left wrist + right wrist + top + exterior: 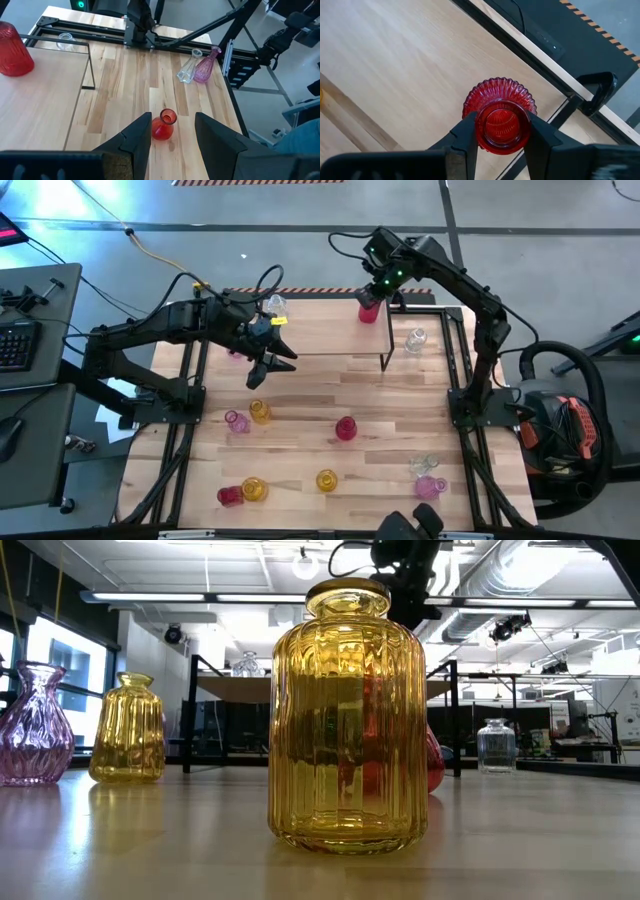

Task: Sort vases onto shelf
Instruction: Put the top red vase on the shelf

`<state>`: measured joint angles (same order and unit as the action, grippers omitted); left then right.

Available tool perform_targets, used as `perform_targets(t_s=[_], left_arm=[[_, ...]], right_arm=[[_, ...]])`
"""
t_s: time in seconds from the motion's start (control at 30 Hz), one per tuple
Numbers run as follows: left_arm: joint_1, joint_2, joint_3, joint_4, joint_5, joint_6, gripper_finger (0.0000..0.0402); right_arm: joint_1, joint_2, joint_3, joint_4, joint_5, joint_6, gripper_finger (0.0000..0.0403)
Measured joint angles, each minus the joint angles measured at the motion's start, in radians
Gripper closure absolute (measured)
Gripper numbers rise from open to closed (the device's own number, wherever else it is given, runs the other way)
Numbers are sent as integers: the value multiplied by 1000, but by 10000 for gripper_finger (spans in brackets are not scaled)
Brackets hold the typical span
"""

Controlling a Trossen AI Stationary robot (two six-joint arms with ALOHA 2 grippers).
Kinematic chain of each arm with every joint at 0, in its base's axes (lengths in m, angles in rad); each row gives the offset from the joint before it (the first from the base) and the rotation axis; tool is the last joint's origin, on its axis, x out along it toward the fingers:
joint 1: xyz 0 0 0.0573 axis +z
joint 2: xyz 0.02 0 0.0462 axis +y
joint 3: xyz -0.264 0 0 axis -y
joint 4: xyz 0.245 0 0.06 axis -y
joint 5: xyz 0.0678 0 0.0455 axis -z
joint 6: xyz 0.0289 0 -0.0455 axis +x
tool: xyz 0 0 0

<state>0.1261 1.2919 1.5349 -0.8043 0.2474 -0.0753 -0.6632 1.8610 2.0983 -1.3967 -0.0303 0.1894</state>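
Note:
The shelf (330,330) stands at the table's far middle. My right gripper (502,136) is above its far right corner, shut on a red ribbed vase (368,311). A clear vase (275,303) stands on the shelf's far left corner. My left gripper (283,360) hovers open by the shelf's left end, holding nothing; far below it a red vase (164,125) stands on the table. Several more vases stand on the table's near half, among them a yellow one (260,412) and a pink one (237,421). My right gripper pinches the red vase's neck, just under its rim (502,146), between its two fingers (467,137). The fingers come steeply from above. The vase is upright, mouth up, over the shelf's top; whether its base rests on the shelf I cannot tell.
A clear vase (415,340) stands on the table right of the shelf. Near the right edge are a clear vase (187,70) and a pink vase (206,67). Close to the near edge stand yellow (345,720), red (230,495) and yellow (254,488) vases.

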Motion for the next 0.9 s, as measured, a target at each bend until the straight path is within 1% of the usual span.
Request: perform_targets(t_s=[0.27,0.6,0.9], left_arm=[[0,0,0,0,0,1,259],[0,0,0,0,0,1,259],[0,0,0,0,0,1,259]], right_arm=[[0,2,0,10,7,0,295],[3,2,0,22,57,-33,293],[14,2,0,25,53,-34,293]])
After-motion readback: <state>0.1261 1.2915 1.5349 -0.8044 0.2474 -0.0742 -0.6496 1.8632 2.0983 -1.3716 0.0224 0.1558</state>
